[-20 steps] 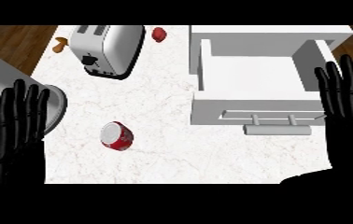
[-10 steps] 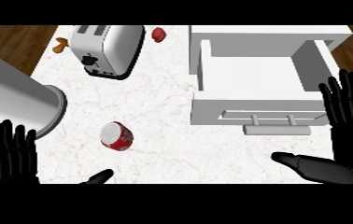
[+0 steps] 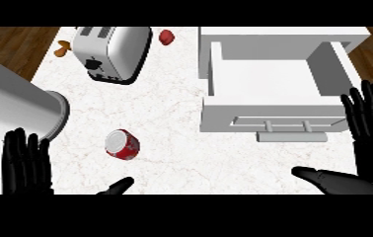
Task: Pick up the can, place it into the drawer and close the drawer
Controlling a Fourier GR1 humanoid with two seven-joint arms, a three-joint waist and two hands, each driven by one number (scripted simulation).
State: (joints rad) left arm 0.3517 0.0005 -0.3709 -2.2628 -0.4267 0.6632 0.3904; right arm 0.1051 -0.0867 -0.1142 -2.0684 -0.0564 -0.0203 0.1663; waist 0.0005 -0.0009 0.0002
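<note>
Both hands have dropped lower toward the near edge since a moment ago, while the can (image 3: 122, 144) has stayed put on the white counter (image 3: 167, 107), lying well left of the open drawer (image 3: 273, 85). From the head view, the left hand (image 3: 25, 164) sits spread just left of the can, not touching it. The right hand (image 3: 358, 117) is spread too, fingers straight, beside the drawer's right wall; a toaster (image 3: 113, 51) stands beyond the can.
</note>
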